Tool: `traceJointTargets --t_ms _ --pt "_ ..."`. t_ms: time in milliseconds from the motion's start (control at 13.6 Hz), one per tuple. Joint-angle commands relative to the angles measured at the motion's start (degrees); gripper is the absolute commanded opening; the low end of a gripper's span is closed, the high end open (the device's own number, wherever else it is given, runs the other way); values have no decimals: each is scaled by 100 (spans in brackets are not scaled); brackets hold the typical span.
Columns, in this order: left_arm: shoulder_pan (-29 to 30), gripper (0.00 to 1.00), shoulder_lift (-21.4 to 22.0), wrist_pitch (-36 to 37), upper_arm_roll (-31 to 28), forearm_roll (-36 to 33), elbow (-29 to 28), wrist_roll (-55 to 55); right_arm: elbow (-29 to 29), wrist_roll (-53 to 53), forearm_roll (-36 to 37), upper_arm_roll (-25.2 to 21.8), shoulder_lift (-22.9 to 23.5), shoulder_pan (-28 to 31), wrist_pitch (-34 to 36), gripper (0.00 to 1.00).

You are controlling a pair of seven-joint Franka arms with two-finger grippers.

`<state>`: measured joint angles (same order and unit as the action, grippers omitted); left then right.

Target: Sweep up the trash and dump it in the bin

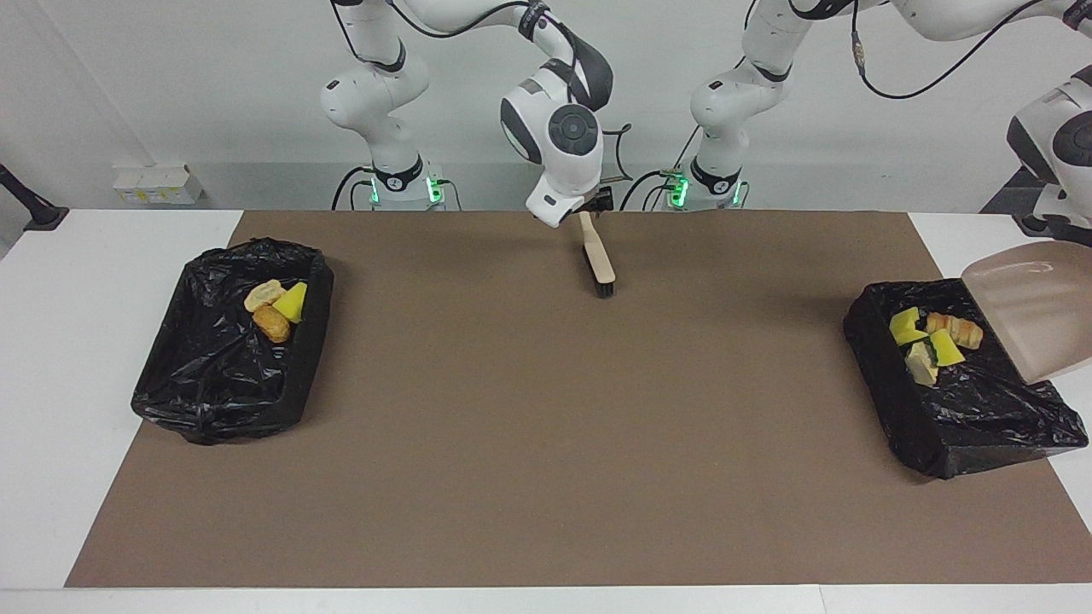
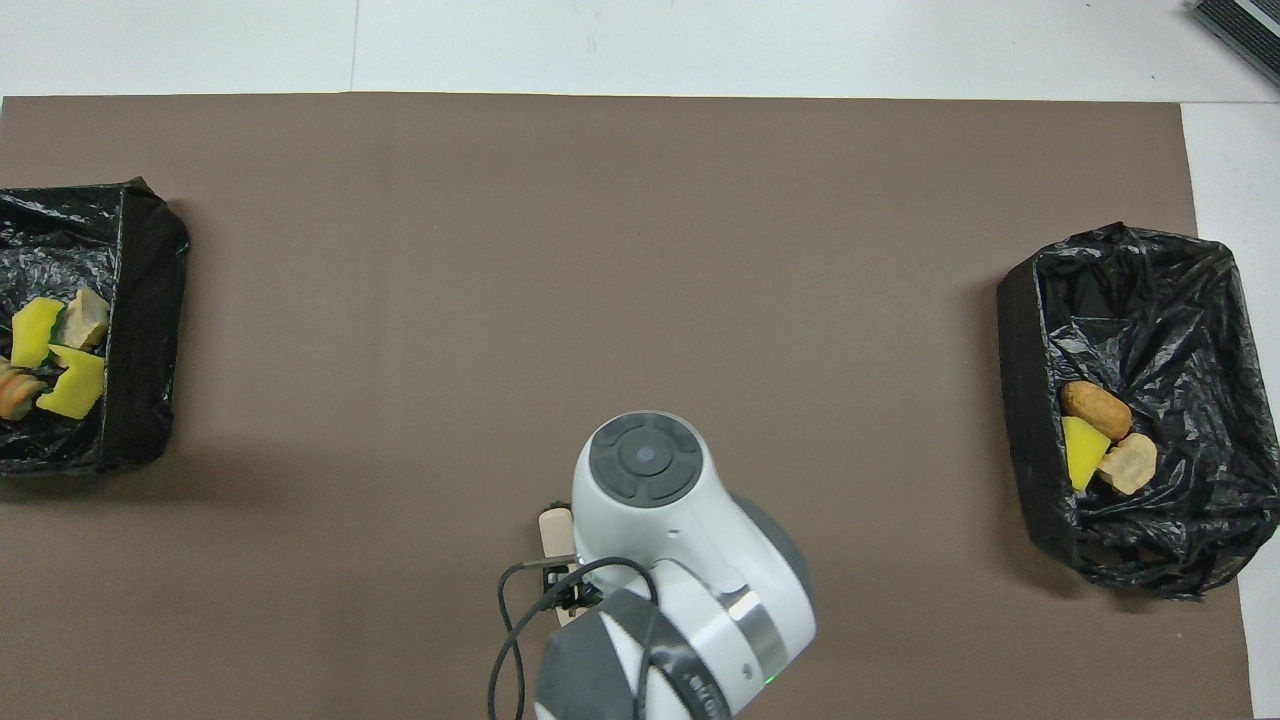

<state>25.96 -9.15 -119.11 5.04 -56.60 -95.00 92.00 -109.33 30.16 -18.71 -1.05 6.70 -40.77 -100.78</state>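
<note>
Trash (image 1: pixel 930 345): lay in two bins, none seen on the counter (image 1: pixel 546 512). Counted four scraps in the bin (image 1: pixel 964 426) at the left arm's end, just under the dustpan (image 1: pixel 1032 307), and three more scraps (image 1: pixel 275 309) in the second bin (image 1: pixel 213 384) at the right arm's end.

Judged the step as the end of the dump. To do it well: should keep the pan mouth over the bin and hold the steep tilt until nothing sticks inside, then lift straight up, without catching the black liner, before swinging away. Looked empty already, as far as could be seen.

Left arm: reached from its base out over the bin, wrist high at the edge of the facing view. Left gripper itself out of view; jaws taken as closed tight on the pan handle, because the pan hung tilted in the air.

Right arm: folded, wrist turned down near the robots, between the two bases. Right gripper (image 1: pixel 589 207) stood at the top of the brush (image 1: pixel 597 256), which lay flat on the counter. Could not tell whether these jaws held it or were apart.
</note>
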Motion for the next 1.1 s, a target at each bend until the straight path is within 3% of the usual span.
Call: traceJointTargets --t_ms 0,221,442,589,1031 --pt "-248 0 282 545 76 -18 -62 -33 -1 -632 315 26 -300 594 102 100" --pt "-625 0 282 888 76 287 -71 -50 323 -1826 895 35 -310 1420 208 100" --pt "-907 0 378 1223 76 1612 -255 -86 412 -2749 1394 26 -379 2036 208 100" --pt "-1276 0 414 1407 85 2080 -422 -365 439 -3164 1660 17 -467 2396 199 100" --pt "-2577 0 450 1479 85 3416 -1160 -3464 746 -3693 1915 8 -477 3398 217 100"
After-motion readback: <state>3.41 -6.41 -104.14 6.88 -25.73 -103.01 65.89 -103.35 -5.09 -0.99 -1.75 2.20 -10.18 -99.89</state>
